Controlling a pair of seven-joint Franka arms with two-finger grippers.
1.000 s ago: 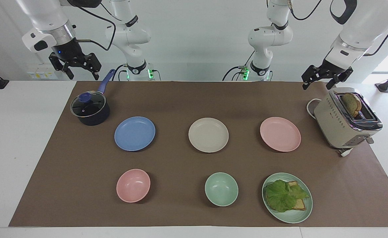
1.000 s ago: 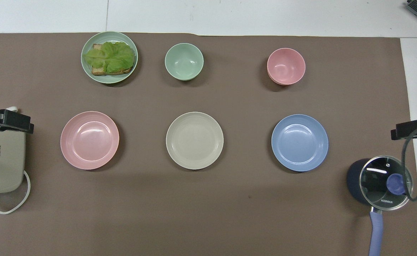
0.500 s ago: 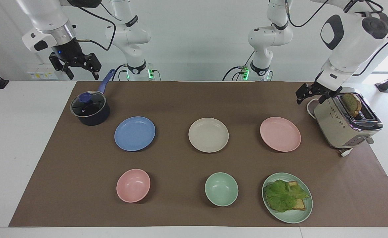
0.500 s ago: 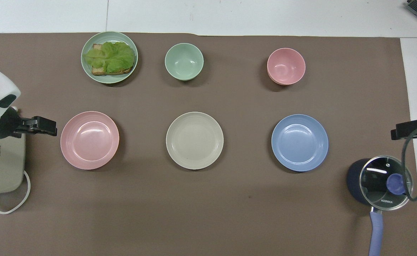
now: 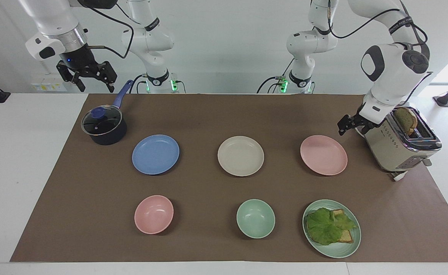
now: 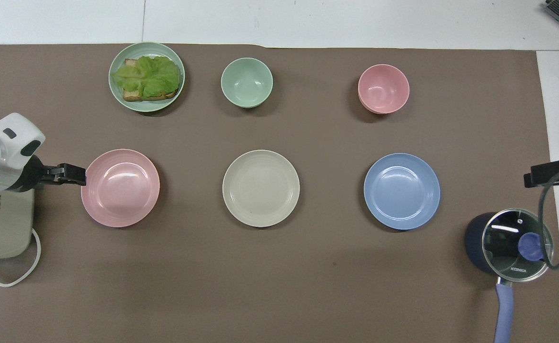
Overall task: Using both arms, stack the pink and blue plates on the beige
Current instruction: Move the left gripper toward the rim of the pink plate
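Observation:
Three equal plates lie in a row across the brown mat: the blue plate (image 5: 155, 154) (image 6: 402, 191) toward the right arm's end, the beige plate (image 5: 240, 156) (image 6: 261, 188) in the middle, and the pink plate (image 5: 323, 155) (image 6: 120, 187) toward the left arm's end. My left gripper (image 5: 344, 128) (image 6: 77, 174) hangs low and open between the toaster and the pink plate's rim. A small gap to the rim shows in the facing view. My right gripper (image 5: 96, 87) (image 6: 534, 176) waits open, high over the table's edge by the pot. Neither holds anything.
A dark pot (image 5: 103, 126) (image 6: 508, 245) with a glass lid stands beside the blue plate. A cream toaster (image 5: 399, 141) (image 6: 3, 224) holding bread stands beside the pink plate. Farther from the robots lie a pink bowl (image 5: 153, 214), a green bowl (image 5: 255, 218) and a green plate (image 5: 336, 253) with lettuce and toast.
My left gripper has come down from above the toaster and moved toward the pink plate's rim. The right arm and all the plates have stayed put.

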